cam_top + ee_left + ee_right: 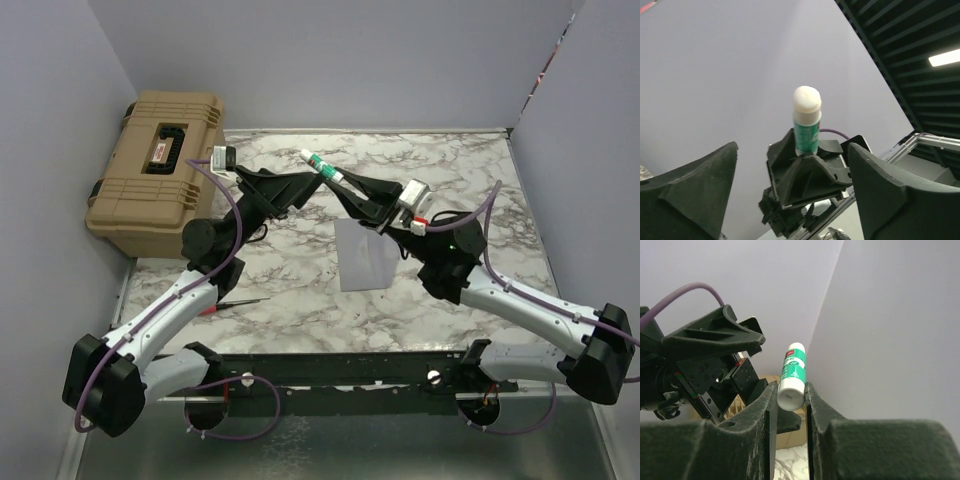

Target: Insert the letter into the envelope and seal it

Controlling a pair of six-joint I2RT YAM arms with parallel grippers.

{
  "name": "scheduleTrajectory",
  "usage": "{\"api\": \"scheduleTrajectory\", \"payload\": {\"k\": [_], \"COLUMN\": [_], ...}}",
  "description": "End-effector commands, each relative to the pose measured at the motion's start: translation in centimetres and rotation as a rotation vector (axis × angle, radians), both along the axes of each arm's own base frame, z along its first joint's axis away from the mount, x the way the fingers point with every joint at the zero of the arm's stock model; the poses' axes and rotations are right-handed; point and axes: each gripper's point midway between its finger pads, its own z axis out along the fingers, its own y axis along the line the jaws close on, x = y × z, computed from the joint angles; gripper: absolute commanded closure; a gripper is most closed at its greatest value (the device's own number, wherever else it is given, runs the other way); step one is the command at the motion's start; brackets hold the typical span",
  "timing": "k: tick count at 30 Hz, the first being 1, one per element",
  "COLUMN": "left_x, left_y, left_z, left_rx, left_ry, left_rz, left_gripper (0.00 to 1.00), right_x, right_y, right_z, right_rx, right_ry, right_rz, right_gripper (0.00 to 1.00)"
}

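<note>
One marble tabletop (290, 295), lilac walls (330, 60) — envelope (365, 258) flat.

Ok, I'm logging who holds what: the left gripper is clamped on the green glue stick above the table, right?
No: the right gripper is clamped on the green glue stick above the table, as the right wrist view shows. The left gripper stands open.

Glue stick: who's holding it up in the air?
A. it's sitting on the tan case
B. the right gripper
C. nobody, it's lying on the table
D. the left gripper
B: the right wrist view shows the glue stick pinched between the two fingers of the right gripper, while the left gripper stands wide open and grips nothing.
</note>
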Motion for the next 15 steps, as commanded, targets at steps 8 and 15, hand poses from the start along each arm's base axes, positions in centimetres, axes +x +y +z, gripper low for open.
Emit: {"api": "scheduleTrajectory", "payload": {"k": [8,15], "left_x": [-0.3,-0.7], "left_y": [-1.3,-1.8], "left_z": [-0.2,-0.3], "left_rx": [0.240,0.298], "left_ry": [-0.038,-0.010], "left_rz": [-0.106,-0.204], "left_gripper": [0.02,0.01], "right_x": [-0.9,0.0], "right_y": [-2.4,-2.4], "right_z": [-0.8,-1.7], "right_rx": [-0.004,-0.035], "right_ry": [0.185,0.265], "right_rz": [0.023,0.019], "right_gripper": [0.99,0.99]}}
